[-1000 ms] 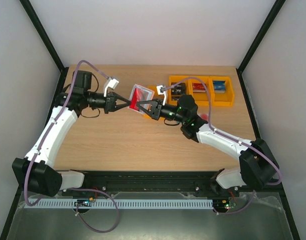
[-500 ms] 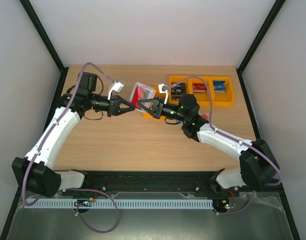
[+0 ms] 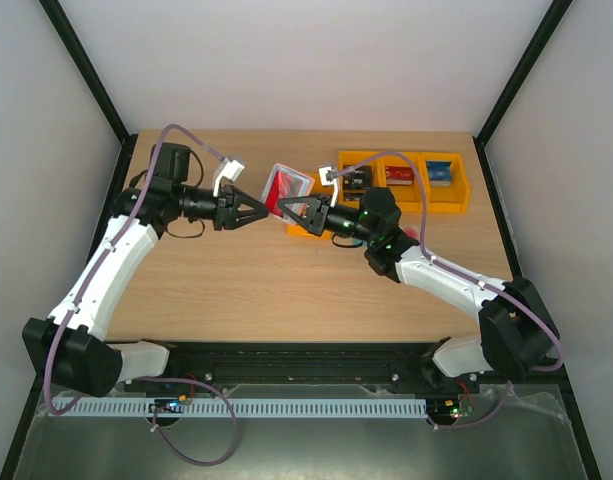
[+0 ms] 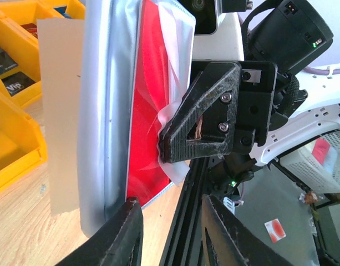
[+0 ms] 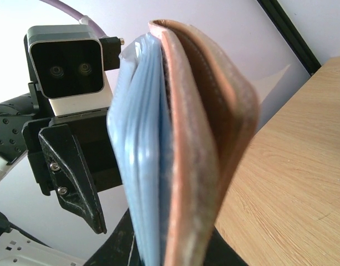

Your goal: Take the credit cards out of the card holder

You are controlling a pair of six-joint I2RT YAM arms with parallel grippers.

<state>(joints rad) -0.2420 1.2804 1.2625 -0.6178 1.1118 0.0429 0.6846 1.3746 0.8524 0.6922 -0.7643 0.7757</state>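
The pinkish-brown card holder (image 5: 208, 138) stands on edge above the table, with my right gripper (image 5: 170, 249) shut on its lower end. Against its inner face lie light blue-grey layers (image 5: 142, 138). In the left wrist view a red card (image 4: 150, 111) shows inside a clear sleeve beside a silvery-grey layer (image 4: 111, 111), and a black right finger (image 4: 203, 111) clamps that sleeve. My left gripper (image 4: 170, 208) is just short of the holder's lower edge, jaws apart with nothing between them. From above, the holder (image 3: 286, 183) hangs between left gripper (image 3: 264, 211) and right gripper (image 3: 288, 208).
Three orange bins (image 3: 401, 180) holding small items stand at the back right of the wooden table (image 3: 236, 280), close behind the right arm; they also show in the left wrist view (image 4: 14, 127). Black frame posts rise at both back corners.
My left gripper, shut at the holder's edge a second ago, has parted its jaws and let go. The right gripper keeps its hold and has barely shifted.
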